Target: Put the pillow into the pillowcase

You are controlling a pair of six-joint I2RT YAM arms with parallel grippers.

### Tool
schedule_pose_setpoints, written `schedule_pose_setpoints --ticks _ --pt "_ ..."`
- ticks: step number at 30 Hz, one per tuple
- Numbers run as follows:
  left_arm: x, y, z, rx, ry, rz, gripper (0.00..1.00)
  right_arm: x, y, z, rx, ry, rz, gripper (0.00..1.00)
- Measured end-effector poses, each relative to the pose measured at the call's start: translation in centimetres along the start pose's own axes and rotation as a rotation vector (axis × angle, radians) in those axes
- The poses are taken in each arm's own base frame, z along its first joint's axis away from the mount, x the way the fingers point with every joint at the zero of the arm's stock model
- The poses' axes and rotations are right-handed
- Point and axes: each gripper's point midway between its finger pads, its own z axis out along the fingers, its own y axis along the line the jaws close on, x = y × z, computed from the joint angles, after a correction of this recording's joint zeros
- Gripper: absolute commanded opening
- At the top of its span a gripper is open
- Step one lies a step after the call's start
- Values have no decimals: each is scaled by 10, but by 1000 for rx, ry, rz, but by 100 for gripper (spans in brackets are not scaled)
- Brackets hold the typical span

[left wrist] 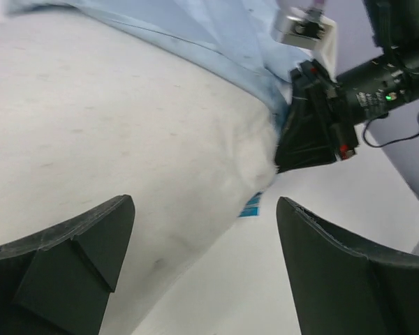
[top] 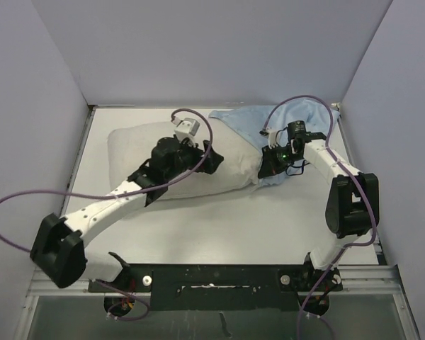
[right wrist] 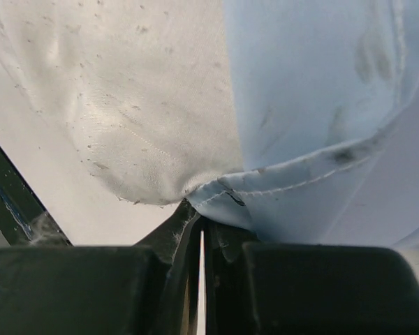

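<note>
The off-white pillow (top: 138, 152) lies across the table's middle, and its right end sits in the mouth of the light blue pillowcase (top: 301, 117) at the back right. My left gripper (top: 214, 159) hovers over the pillow's near right part. In the left wrist view the left gripper (left wrist: 204, 209) is open, with the pillow (left wrist: 126, 125) edge and bare table between its fingers (left wrist: 77, 258). My right gripper (top: 267, 168) is shut on the pillowcase hem (right wrist: 265, 188) at the pillow's (right wrist: 126, 91) right corner. The left wrist view also shows this right gripper (left wrist: 311, 132) against the pillowcase (left wrist: 216, 42).
Grey enclosure walls (top: 28, 106) close in the white table (top: 219, 227) on the left, back and right. Purple cables (top: 14, 205) loop off both arms. A black mounting rail (top: 212, 276) runs along the near edge. A small blue label (left wrist: 250, 206) hangs at the pillow's corner.
</note>
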Motion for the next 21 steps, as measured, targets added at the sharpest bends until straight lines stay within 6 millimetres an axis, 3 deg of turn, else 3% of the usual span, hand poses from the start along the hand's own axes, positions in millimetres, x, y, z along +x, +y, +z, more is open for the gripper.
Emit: schedule_pose_setpoints --ticks 4,7,11,14,16,18,20,21 --pt "-40 44 -57 -156 -24 76 93 -3 3 -1 -13 -12 -11 0" --pt "-52 103 -105 -356 -3 72 96 -4 7 0 -36 -18 -23 0" --pt "-50 195 -174 -664 33 -39 98 -8 16 1 -60 -19 -60 0" --pt "-35 234 -209 -781 49 -132 98 -11 23 2 -73 -22 -97 0" --pt "-17 251 -223 -810 72 -206 98 -13 27 1 -77 -25 -115 0" --pt "1 258 -222 -791 104 -267 94 -17 31 -3 -77 -33 -134 0" --pt "18 257 -209 -718 145 -314 74 -21 34 -7 -76 -41 -154 0" --pt "25 254 -202 -668 159 -328 56 -23 36 -9 -74 -47 -165 0"
